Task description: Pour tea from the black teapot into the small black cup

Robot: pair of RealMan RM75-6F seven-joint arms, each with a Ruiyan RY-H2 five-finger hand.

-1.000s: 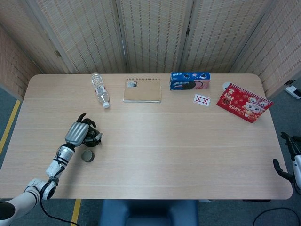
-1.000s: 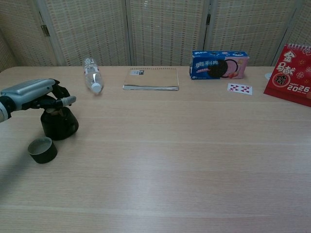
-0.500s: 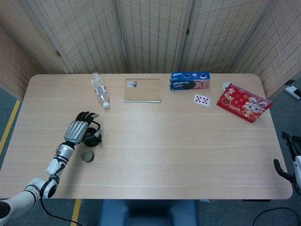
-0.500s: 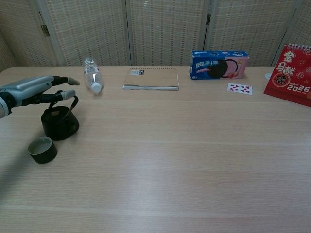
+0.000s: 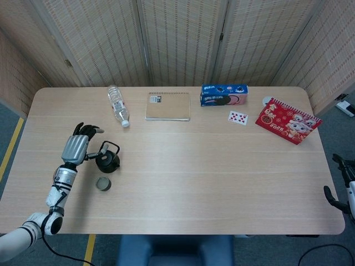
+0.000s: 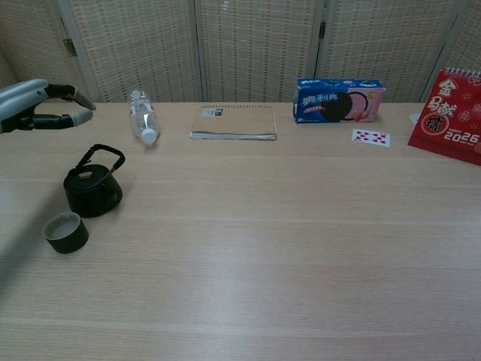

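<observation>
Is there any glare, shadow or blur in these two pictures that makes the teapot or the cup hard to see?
Head view: even light, black teapot and small black cup small but sharp. Chest view: both sharp, soft sheen on the table, a faint shadow at its left edge; the left hand is cut by the frame.

At lower left we are seeing our left hand [image 5: 76, 147], silver-backed with black fingers [image 5: 84, 129], on a white-jointed forearm.
</observation>
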